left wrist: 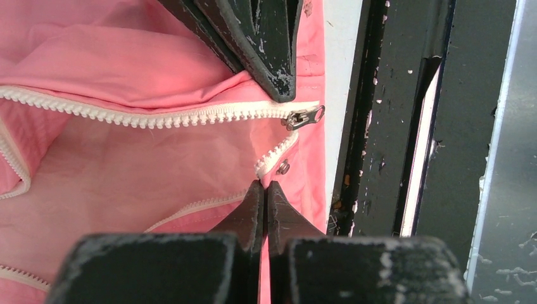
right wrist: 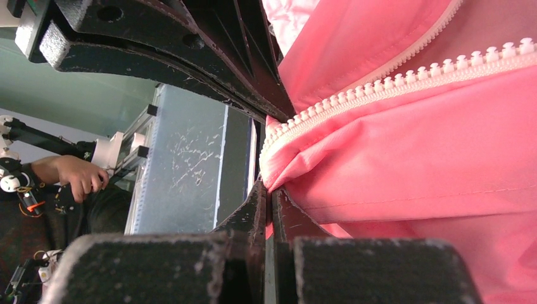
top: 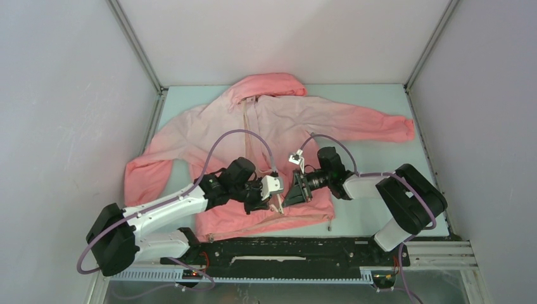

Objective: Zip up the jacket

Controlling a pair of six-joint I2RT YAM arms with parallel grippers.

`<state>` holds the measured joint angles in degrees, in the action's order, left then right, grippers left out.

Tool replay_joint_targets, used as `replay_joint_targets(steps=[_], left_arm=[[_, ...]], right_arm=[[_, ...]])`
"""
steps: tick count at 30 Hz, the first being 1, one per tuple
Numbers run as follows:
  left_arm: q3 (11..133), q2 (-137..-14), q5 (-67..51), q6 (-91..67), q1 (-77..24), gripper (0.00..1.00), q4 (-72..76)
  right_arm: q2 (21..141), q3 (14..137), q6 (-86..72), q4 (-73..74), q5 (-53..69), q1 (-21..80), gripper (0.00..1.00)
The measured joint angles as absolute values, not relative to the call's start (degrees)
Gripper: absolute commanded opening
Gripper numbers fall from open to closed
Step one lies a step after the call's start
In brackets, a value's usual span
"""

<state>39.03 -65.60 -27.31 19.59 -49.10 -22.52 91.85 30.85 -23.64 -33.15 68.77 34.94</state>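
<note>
Jacket [top: 278,120] lies open on pale-green table [top: 354,95] — white walls [top: 63,95] around — both jaws closed on its hem [top: 240,223].

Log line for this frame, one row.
left pincer: shut on jacket hem | right pincer: shut on jacket hem | zipper: open | slider: at hem end, free

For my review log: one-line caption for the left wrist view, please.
The left hand pinches the jacket near its slider, zipper open.
</note>
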Motion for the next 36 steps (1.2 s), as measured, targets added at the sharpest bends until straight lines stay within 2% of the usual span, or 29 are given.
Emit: replay_joint_targets(steps=[6, 15, 19, 24, 36], left_arm=[[39.03, -65.45, -27.24, 19.73, -48.73, 0.0, -23.35], [39.05, -63.61, -30.33, 20.08, -47.22, 0.0, -24.38], [39.05, -62.67, -30.81, 20.14, -47.09, 0.0, -24.6], [39.05, -60.88, -30.92, 20.16, -47.07, 0.0, -24.64], [39.05, -58.78, -31.83, 20.4, -46.78, 0.0, -24.71]], right_arm=[[90.91, 30.22, -23.68, -34.28, 69.32, 35.14, 0.0], [84.82, 22.81, -26.57, -50.68, 71.35, 37.1, 0.0], [87.33, 22.81, -30.28, -60.25, 71.99, 36.77, 0.0], [95.9, 22.83, -39.09, -74.61, 73.17, 35.57, 0.0], [97.67, 22.92, -44.47, -82.04, 73.58, 35.38, 0.0]])
